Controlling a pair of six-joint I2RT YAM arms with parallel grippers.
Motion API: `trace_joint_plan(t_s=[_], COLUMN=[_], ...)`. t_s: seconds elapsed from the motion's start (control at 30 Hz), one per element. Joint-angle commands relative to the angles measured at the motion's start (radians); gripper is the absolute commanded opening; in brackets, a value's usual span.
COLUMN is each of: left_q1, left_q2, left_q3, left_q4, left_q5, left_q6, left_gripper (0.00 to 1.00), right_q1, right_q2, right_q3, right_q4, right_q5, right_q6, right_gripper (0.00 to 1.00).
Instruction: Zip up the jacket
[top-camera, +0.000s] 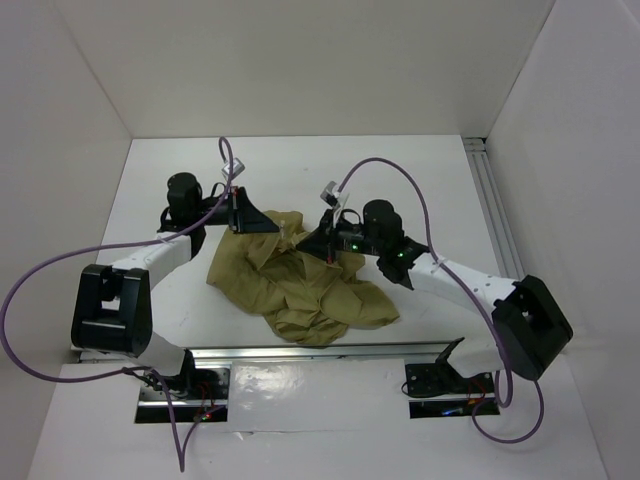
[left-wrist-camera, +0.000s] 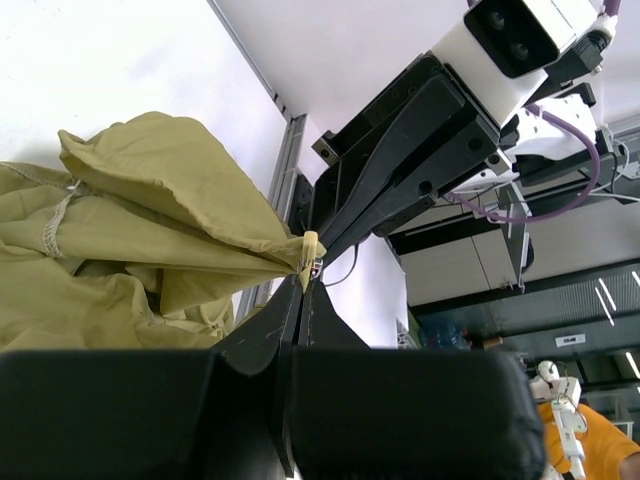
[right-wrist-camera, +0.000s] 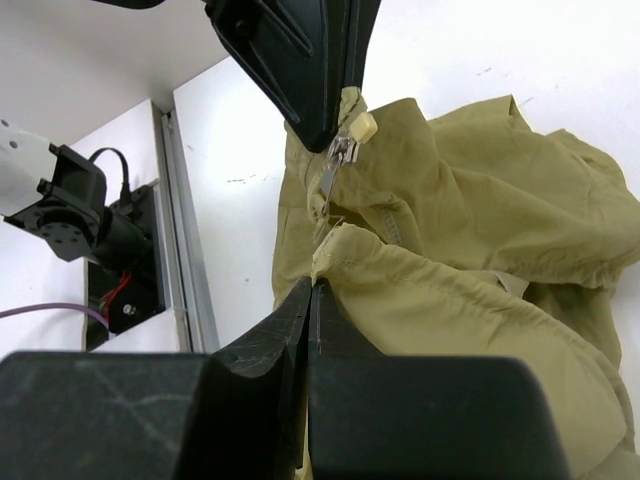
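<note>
The olive-tan jacket (top-camera: 300, 285) lies crumpled on the white table between the arms. My left gripper (top-camera: 277, 228) is shut on a raised corner of the jacket's front edge. In the left wrist view its tips (left-wrist-camera: 305, 278) pinch the cloth by a cream tab (left-wrist-camera: 311, 246). In the right wrist view the metal zipper pull (right-wrist-camera: 335, 165) hangs just below the left gripper's fingers (right-wrist-camera: 300, 70). My right gripper (top-camera: 302, 247) is shut on a nearby fold of the jacket's edge (right-wrist-camera: 400, 290), its tips (right-wrist-camera: 314, 288) close below the pull.
White walls enclose the table on three sides. A metal rail (top-camera: 495, 210) runs along the right side. Another rail (top-camera: 300, 352) runs along the near edge. Purple cables (top-camera: 400, 180) loop above both arms.
</note>
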Motion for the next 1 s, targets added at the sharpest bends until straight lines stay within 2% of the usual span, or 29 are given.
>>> trace_joint_plan(t_s=[0.0,0.97], left_q1=[0.001,-0.017], left_q2=[0.008,-0.001], left_q3=[0.024,0.033], left_q4=[0.039,-0.06], left_q5=[0.049,0.058], left_q6=[0.001,0.083], left_gripper=[0.0,0.0], right_q1=[-0.003,-0.003], right_q2=[0.017,0.073], right_q3=[0.059,0.116], right_q4=[0.078,0.097], right_q5=[-0.037,-0.047], right_q6=[-0.035,-0.063], right_gripper=[0.0,0.0])
